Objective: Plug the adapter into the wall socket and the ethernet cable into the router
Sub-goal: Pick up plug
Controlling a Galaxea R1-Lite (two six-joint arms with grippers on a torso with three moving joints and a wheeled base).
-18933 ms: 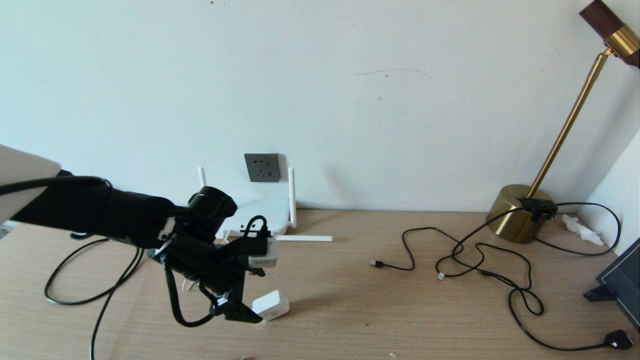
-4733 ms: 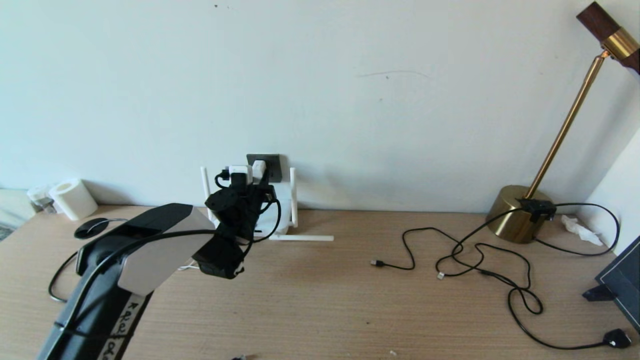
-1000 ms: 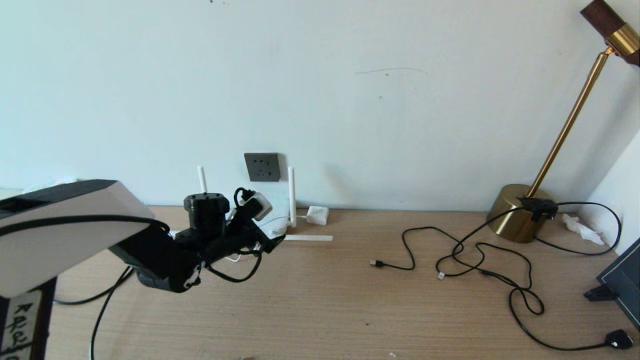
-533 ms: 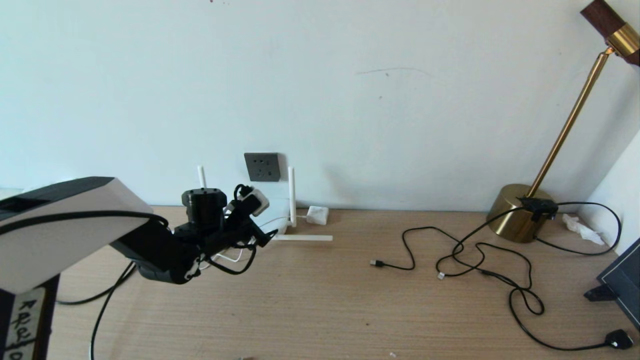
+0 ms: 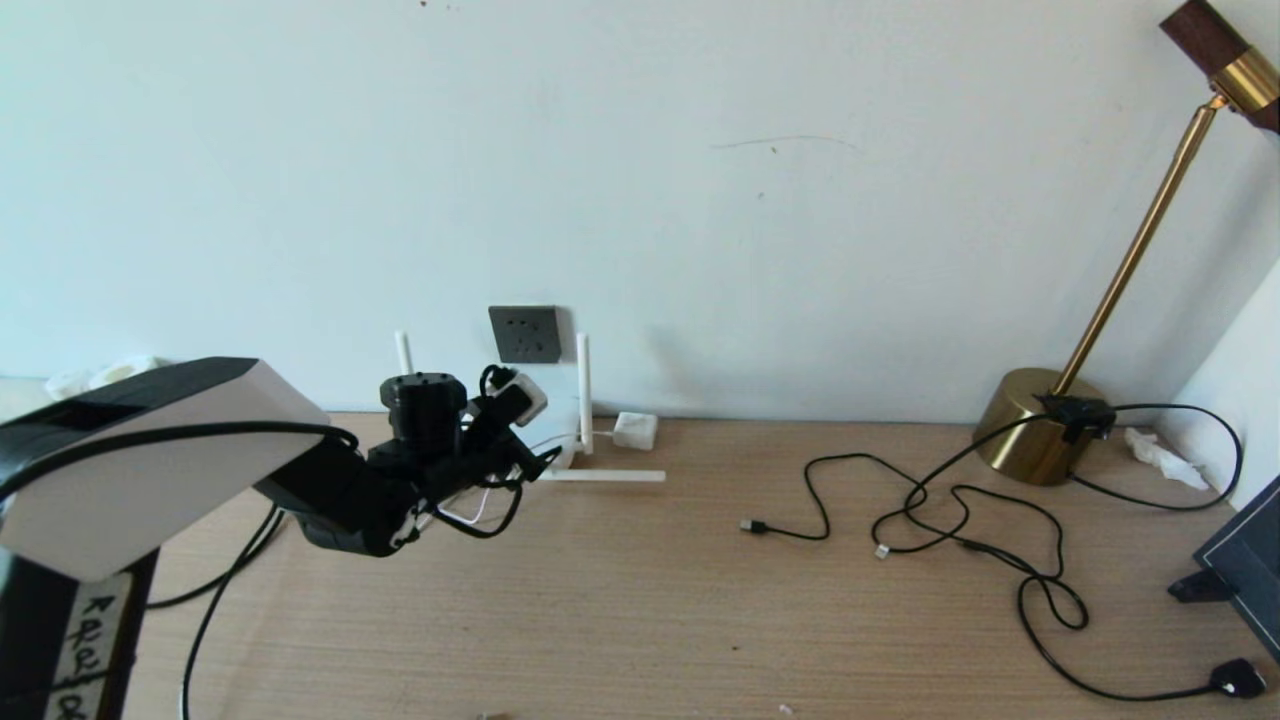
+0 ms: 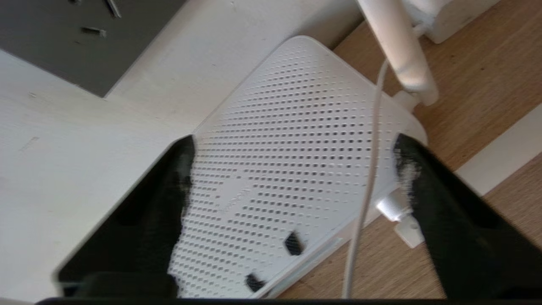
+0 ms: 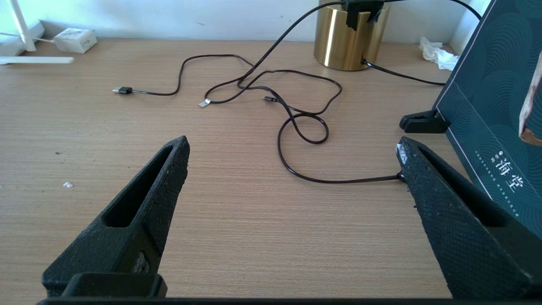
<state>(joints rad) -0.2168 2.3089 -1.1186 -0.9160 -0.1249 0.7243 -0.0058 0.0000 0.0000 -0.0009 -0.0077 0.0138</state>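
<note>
The adapter [image 5: 634,430] lies on the desk [image 5: 640,600] against the wall, just right of the router [image 6: 288,161], unplugged, below the wall socket [image 5: 525,334]. The left gripper [image 6: 292,169] hovers over the router, fingers spread, empty. The right gripper [image 7: 292,165] is wide apart, empty.

The black left gripper [image 6: 292,169] on its black-and-white left arm [image 5: 170,470] reaches forward low, jaws spread wide, holding nothing. The black right gripper [image 7: 292,163] hangs parked, jaws fully apart.
</note>
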